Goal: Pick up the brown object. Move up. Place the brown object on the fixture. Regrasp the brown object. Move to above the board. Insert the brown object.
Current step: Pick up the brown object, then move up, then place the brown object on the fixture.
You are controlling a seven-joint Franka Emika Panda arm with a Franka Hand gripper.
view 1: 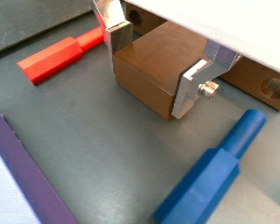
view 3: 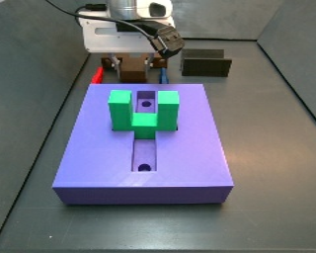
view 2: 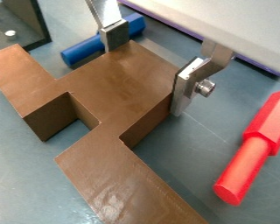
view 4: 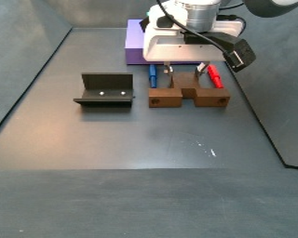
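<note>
Brown object (view 2: 101,131) flat on floor, stem straddled by lowered pincer (view 2: 154,61), plates closed on it and gripping it, red peg (view 2: 257,144) and blue peg (view 1: 213,171) alongside: first pick-up step, calling next for lifting.

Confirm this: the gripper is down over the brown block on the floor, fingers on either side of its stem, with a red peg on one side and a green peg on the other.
Not quite. The peg opposite the red peg is blue, not green, as both wrist views show. The rest holds: the gripper is down over the brown block on the floor, fingers on either side of its stem.
</note>
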